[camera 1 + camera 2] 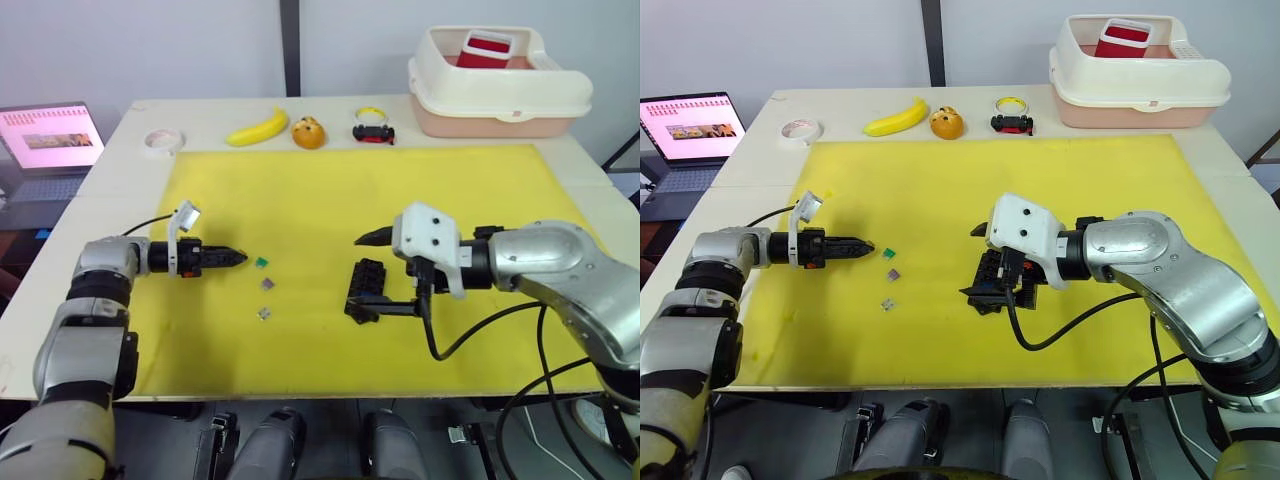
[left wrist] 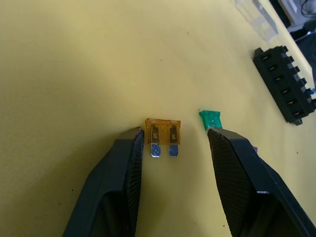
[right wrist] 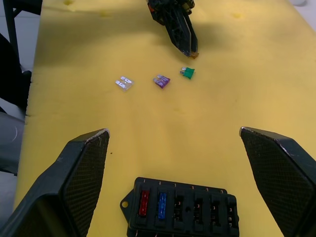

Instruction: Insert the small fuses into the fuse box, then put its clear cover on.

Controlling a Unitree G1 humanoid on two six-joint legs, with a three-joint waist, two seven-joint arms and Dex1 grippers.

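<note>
Now my left gripper [image 2: 175, 143] is spread around the amber fuse [image 2: 163, 132]: light, slick, so I'd pinch its plastic head, while my right gripper [image 3: 173, 140] gapes over the box [image 3: 181, 207].

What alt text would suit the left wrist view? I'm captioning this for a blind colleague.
The left gripper, open, has its black fingers either side of an orange fuse lying on the yellow mat, prongs toward the camera. A green fuse lies beside one fingertip, with the black fuse box and clear cover farther off.

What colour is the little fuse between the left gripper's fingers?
Orange-amber, with two silver prongs. The fuse shows best in the left wrist view, between the left gripper's open fingers.
</note>
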